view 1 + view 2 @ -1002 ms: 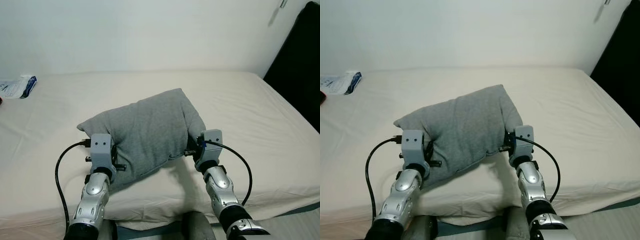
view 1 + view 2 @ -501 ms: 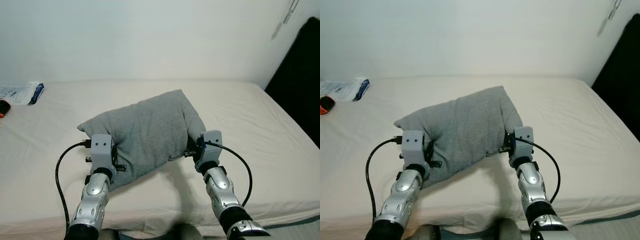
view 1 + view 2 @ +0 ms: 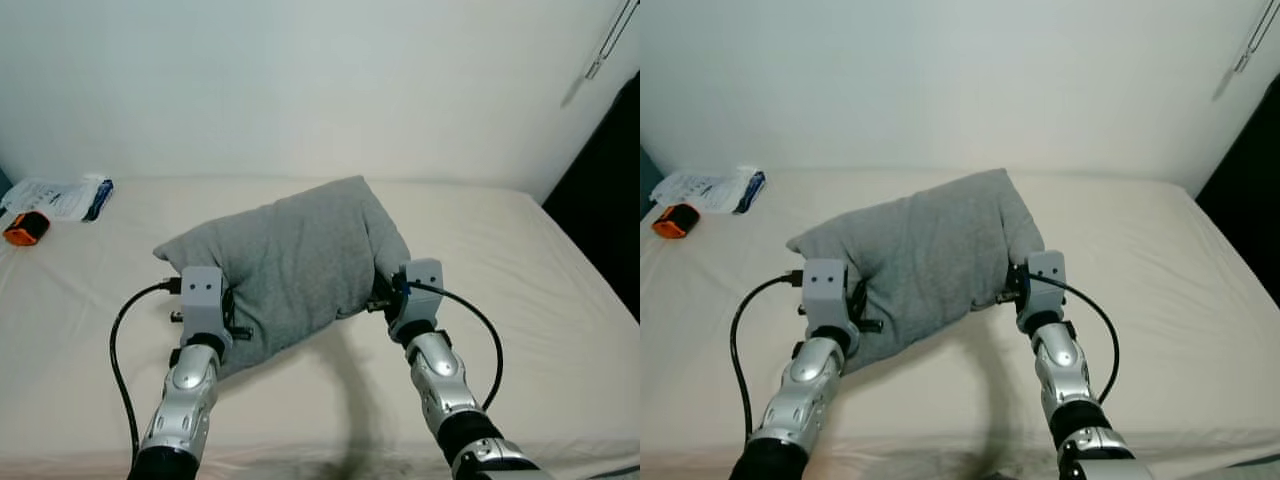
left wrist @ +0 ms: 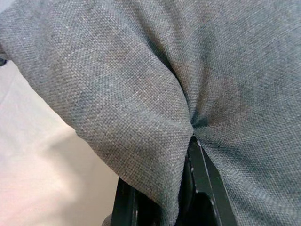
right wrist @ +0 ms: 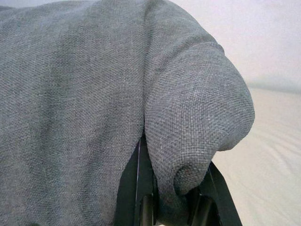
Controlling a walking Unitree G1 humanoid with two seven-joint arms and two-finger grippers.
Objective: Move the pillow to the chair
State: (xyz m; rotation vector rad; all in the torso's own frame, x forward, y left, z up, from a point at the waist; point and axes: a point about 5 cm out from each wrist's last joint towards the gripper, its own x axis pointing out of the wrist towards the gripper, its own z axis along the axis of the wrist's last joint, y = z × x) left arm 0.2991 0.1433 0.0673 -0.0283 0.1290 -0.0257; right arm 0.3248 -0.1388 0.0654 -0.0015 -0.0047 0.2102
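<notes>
A grey pillow (image 3: 295, 262) hangs between both arms, lifted clear above the cream bed (image 3: 520, 300). My left gripper (image 3: 235, 322) is shut on the pillow's lower left edge, its black fingers (image 4: 200, 174) pinching a fold of grey fabric (image 4: 141, 94). On the pillow's right side my right gripper (image 3: 378, 298) is shut on a bunched corner (image 5: 197, 117), with the fingers (image 5: 141, 183) clamped around it. The pillow tilts, its right corner higher than its left.
At the bed's far left lie a white plastic packet (image 3: 60, 196) and a small orange and black object (image 3: 24, 228). A white wall (image 3: 300, 80) stands behind the bed. A dark panel (image 3: 610, 200) rises at the right edge.
The camera has pulled back and tilted up: the bed sits lower in view and its far left end, with the orange object, has come into sight. The pillow stays gripped by both grippers.
</notes>
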